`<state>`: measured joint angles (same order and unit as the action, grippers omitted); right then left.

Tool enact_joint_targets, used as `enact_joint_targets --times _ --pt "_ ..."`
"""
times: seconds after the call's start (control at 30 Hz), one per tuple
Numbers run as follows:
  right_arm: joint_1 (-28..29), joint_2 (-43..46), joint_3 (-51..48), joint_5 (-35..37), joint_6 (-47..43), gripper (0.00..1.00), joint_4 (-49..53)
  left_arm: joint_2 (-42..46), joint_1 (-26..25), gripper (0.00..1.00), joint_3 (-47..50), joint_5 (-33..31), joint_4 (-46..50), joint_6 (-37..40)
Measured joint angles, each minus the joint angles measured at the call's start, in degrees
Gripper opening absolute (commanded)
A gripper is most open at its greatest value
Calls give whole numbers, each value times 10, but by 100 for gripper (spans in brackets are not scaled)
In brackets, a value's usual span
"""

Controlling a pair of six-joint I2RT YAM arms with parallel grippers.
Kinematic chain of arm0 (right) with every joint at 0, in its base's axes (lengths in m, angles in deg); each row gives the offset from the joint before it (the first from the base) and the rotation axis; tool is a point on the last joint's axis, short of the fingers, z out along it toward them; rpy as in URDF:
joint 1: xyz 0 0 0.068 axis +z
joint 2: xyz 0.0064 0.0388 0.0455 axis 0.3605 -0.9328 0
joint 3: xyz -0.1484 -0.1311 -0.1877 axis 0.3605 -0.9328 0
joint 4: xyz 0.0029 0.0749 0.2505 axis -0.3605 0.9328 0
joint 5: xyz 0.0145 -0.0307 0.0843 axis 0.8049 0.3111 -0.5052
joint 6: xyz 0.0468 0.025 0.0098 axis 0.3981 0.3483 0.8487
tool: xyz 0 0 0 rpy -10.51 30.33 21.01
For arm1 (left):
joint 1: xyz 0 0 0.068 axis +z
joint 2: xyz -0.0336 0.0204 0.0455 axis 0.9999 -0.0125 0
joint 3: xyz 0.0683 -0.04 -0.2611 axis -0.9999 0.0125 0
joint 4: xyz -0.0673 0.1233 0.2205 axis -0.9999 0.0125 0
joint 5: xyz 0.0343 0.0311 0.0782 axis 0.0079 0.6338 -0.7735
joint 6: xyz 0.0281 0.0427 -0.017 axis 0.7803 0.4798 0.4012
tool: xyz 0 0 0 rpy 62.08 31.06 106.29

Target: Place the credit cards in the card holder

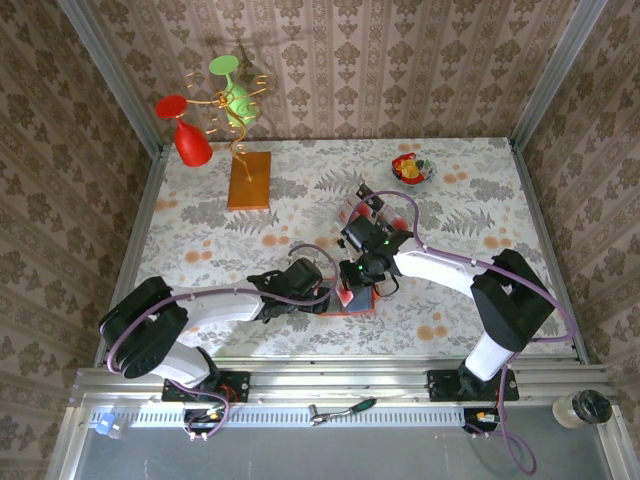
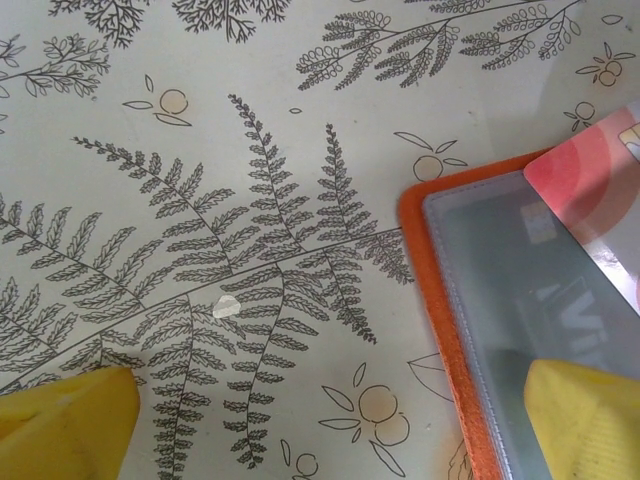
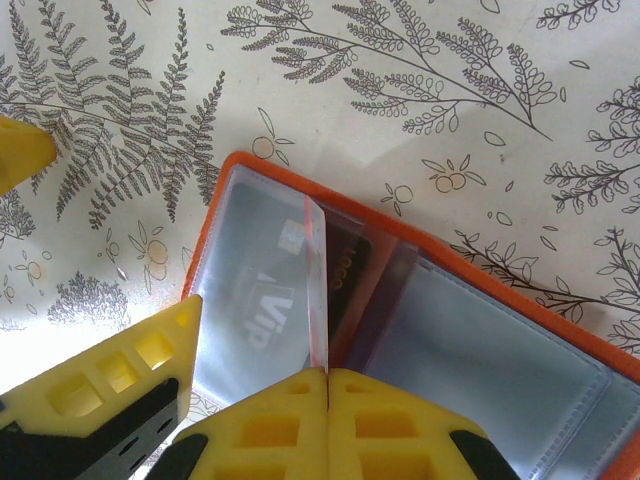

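Right gripper (image 3: 328, 385) clamps a seemingly edge-on credit card (image 3: 317, 280) over the orange card holder (image 3: 480, 350); left gripper (image 2: 325, 415) gapes.

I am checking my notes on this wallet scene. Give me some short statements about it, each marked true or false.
1. The card holder lies open on the table. True.
2. The right fingers are shut on a credit card. True.
3. The left fingers are shut. False: they stand wide apart, one over the card holder.
4. The card holder has a green rim. False: the rim is orange.
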<state>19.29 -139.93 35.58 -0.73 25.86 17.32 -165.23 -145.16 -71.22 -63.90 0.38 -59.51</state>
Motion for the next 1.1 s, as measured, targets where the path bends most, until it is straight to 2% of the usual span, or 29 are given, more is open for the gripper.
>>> enact_joint_targets --times 0.43,0.63,0.83,1.1 --pt "0 5 -2 0 0 0 -1 -9 -15 100 0 -17 3 -2" --pt "-10 51 -7 -1 17 0 -5 -14 -22 100 -3 -29 11 -7" --pt "-19 103 -63 0 61 0 -52 -17 -27 100 -7 -39 19 -17" --pt "-19 142 -180 5 137 0 -165 -17 -33 100 -7 -50 23 -32"
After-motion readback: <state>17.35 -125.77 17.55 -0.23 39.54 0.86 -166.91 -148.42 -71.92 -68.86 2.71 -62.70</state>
